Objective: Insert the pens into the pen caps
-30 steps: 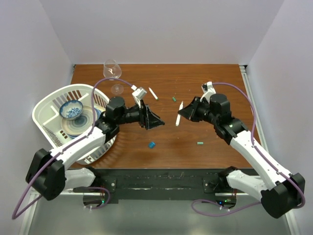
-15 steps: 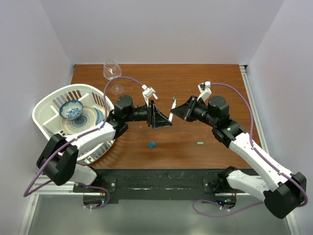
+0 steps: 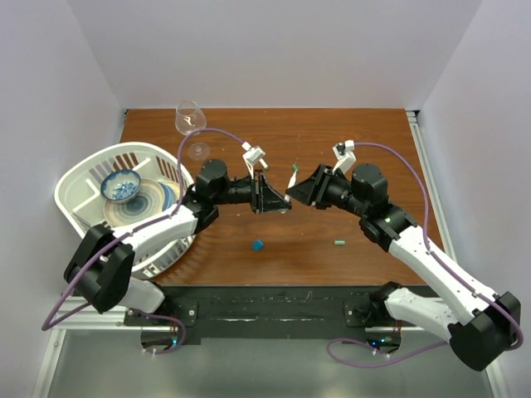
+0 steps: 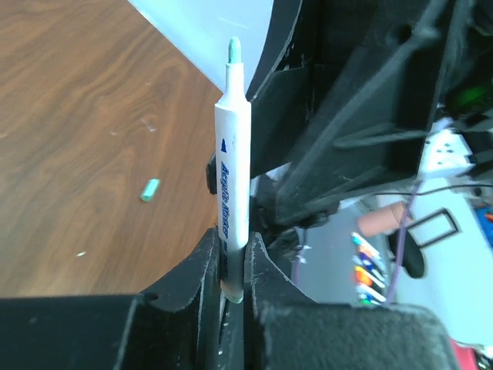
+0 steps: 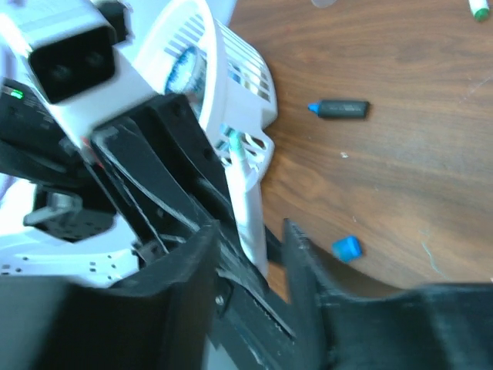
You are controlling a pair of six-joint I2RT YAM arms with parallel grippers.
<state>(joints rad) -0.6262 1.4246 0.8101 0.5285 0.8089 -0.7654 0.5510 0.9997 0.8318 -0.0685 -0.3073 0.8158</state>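
White pen is hovering midway between the table's left and right edges; the left gripper is clenching its lower end, the right gripper is sitting with jaws parted around it.

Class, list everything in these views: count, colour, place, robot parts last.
pens: two, white, green ends, one in the robot's grasp, one lying on table
dark marker: one, blue tip, lying on table
green caps: two, loose on table
blue cap: one, near side of table
wine glass: one, clear, far left
basket: one, white, left edge
bowl: one, blue, in basket
plates: count unclear, blue-ringed, in basket
left end effector: one, black, shut on pen
right end effector: one, black, open around pen
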